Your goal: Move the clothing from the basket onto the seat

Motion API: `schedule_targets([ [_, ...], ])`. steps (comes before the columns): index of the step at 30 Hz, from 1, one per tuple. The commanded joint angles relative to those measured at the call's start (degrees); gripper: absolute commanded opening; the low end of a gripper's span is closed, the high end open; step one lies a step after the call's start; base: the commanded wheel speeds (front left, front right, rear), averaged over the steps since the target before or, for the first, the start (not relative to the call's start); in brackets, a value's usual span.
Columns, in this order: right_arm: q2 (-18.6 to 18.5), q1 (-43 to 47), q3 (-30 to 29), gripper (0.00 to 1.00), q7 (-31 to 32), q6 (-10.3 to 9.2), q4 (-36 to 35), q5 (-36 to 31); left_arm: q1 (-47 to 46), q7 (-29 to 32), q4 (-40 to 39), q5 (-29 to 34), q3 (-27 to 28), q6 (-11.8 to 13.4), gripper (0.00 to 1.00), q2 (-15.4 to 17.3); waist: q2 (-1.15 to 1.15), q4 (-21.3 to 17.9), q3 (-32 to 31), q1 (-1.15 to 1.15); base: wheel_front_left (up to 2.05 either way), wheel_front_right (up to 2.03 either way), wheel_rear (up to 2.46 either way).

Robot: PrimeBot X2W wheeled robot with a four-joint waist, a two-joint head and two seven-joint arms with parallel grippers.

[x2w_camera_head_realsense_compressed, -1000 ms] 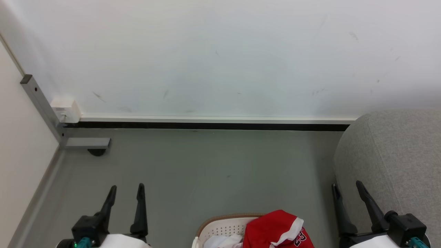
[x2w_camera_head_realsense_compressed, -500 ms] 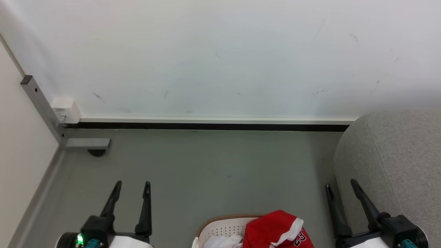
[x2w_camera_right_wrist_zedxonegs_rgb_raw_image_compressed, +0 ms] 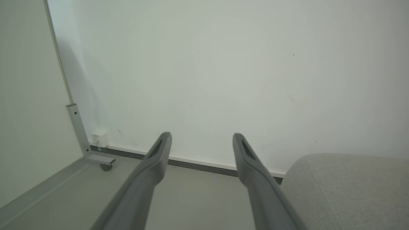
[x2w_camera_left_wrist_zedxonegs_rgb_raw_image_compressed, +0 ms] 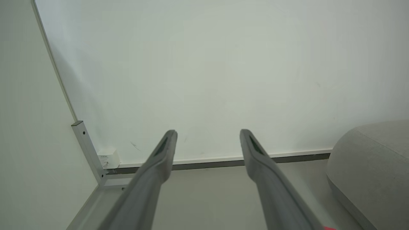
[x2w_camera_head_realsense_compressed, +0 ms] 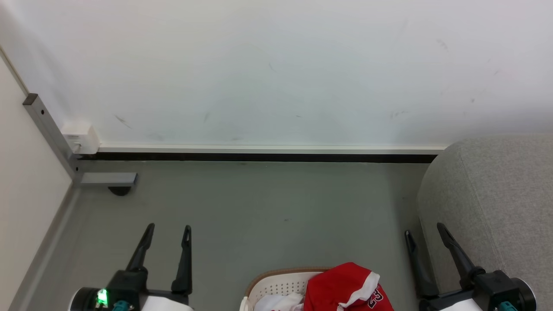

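At the bottom middle of the head view, the cream basket (x2w_camera_head_realsense_compressed: 276, 287) with a brown rim holds the clothing (x2w_camera_head_realsense_compressed: 345, 289): a red garment with white trim, and white fabric to its left. The light-grey seat (x2w_camera_head_realsense_compressed: 497, 203) fills the right side, also seen as the seat (x2w_camera_left_wrist_zedxonegs_rgb_raw_image_compressed: 367, 159) and the seat (x2w_camera_right_wrist_zedxonegs_rgb_raw_image_compressed: 345, 188) in the wrist views. My left gripper (x2w_camera_head_realsense_compressed: 168, 228) is open over the floor, left of the basket. My right gripper (x2w_camera_head_realsense_compressed: 423, 228) is open beside the seat's near edge. Wrist views show the left gripper (x2w_camera_left_wrist_zedxonegs_rgb_raw_image_compressed: 207, 132) and right gripper (x2w_camera_right_wrist_zedxonegs_rgb_raw_image_compressed: 202, 135) with nothing between the fingers.
A white wall (x2w_camera_head_realsense_compressed: 276, 73) with a dark skirting strip runs across the back. A metal post (x2w_camera_head_realsense_compressed: 49, 134) with a foot and a small white box (x2w_camera_head_realsense_compressed: 80, 136) stands at the left corner. Grey floor (x2w_camera_head_realsense_compressed: 259, 216) lies between the basket and the wall.
Both grippers have slid a little inward and up in the head view, the left one rightward, the right one leftward. Both stay open. The clothing has not moved.
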Motion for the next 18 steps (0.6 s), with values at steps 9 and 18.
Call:
schedule_targets([
  [9,0.12,-0.56,-0.30,1.00,-0.19,-0.12,-0.45,0.33,0.41,-0.04,-0.08,-0.43,0.79,-0.58,1.00,-0.23,0.00,-0.04,0.02,0.00,0.00,0.00,0.00],
  [18,0.13,-0.99,-0.11,1.00,-0.19,-0.12,-0.38,0.42,0.31,-0.04,0.07,-0.48,1.32,-0.98,1.00,-0.70,0.00,-0.43,0.26,0.00,0.00,0.00,0.00],
])
